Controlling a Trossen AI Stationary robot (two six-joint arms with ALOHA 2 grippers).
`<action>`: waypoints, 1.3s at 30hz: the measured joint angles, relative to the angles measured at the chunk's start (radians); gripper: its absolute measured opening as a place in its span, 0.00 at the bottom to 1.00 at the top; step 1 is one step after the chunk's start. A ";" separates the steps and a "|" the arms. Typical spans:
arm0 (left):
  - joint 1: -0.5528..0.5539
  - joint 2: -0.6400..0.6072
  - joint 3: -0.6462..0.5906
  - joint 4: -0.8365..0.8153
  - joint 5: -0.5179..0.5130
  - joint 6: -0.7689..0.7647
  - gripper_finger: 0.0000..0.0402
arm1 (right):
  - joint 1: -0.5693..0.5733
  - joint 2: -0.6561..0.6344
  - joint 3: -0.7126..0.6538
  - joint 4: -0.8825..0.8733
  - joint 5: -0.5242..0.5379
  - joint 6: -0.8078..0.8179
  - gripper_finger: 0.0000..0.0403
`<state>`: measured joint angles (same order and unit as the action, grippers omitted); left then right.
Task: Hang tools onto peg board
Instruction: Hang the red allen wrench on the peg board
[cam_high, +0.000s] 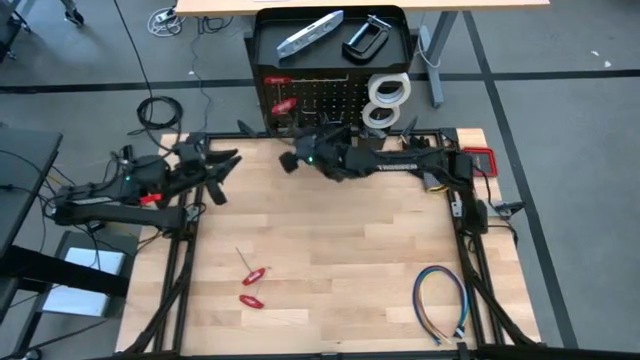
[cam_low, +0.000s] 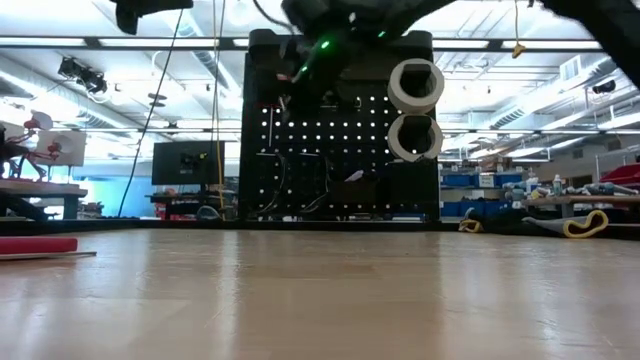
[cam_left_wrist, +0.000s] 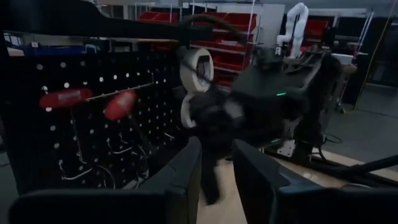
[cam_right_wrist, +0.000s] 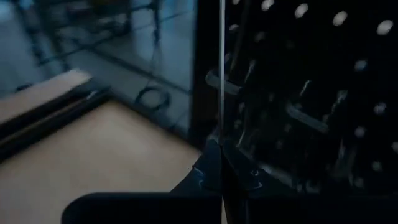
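With its jaws together on a thin metal shaft (cam_right_wrist: 221, 74), the right gripper (cam_high: 300, 158) should ease it squarely onto the peg board (cam_high: 310, 100); left gripper (cam_high: 222, 168) waits half apart, empty.

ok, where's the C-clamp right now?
In the high view the black C-clamp lies on the peg board's top tray, right of the silver bar tool and above the white tape rolls.

Black hole-dotted peg board (cam_high: 330, 95), white tape rolls (cam_high: 388, 90), red-handled hand tools (cam_high: 252, 275), pale wood table (cam_high: 330, 260).
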<state>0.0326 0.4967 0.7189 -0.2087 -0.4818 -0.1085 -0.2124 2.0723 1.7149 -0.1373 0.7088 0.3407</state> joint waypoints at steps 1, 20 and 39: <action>0.000 0.000 0.000 0.003 -0.001 0.000 0.24 | -0.014 0.023 0.034 0.009 0.005 0.001 0.01; 0.000 0.002 -0.002 -0.057 -0.003 -0.009 0.24 | -0.119 0.139 0.182 0.014 0.074 0.132 0.01; 0.000 0.003 -0.002 -0.054 0.015 -0.012 0.24 | -0.118 0.138 0.182 -0.015 0.089 0.183 0.01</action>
<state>0.0326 0.4999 0.7174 -0.2628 -0.4673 -0.1207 -0.3303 2.2106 1.8965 -0.1520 0.7977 0.5241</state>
